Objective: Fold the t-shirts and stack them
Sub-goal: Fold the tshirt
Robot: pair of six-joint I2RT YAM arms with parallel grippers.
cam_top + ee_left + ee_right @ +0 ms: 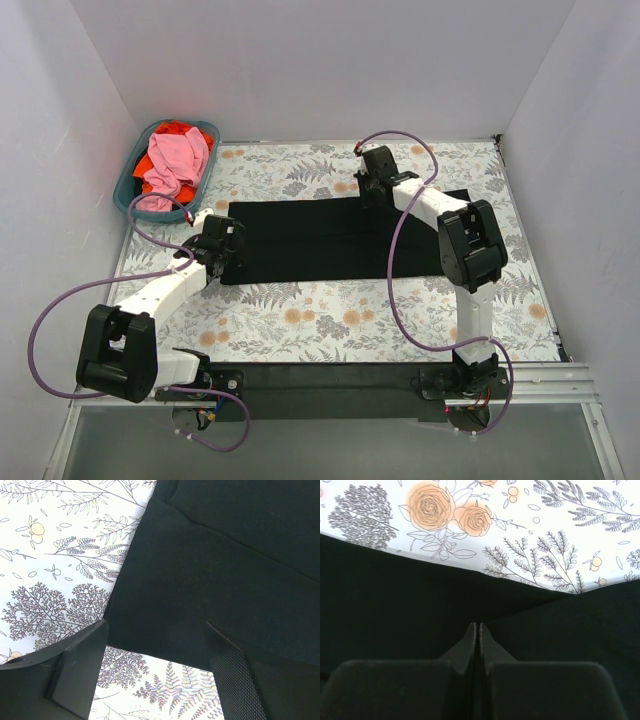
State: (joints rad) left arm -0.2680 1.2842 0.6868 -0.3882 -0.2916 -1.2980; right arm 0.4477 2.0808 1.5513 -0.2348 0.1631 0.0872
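Floral desk (330,320). Left end effector (222,246): jaws wide, empty, over the near-left corner of the black t-shirt (320,240), which lies flat mid-desk. Right end effector (476,626): closed tight at the shirt's far edge; unclear whether any cloth is pinched. Far-left corner: teal basket (127,186) holding pink t-shirt (175,160) and orange-red t-shirt (176,128).

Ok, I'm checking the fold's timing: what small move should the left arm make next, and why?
Probably close the left gripper: its jaws stand open over a left corner of the black t-shirt, while the right gripper is shut at the shirt's far edge.
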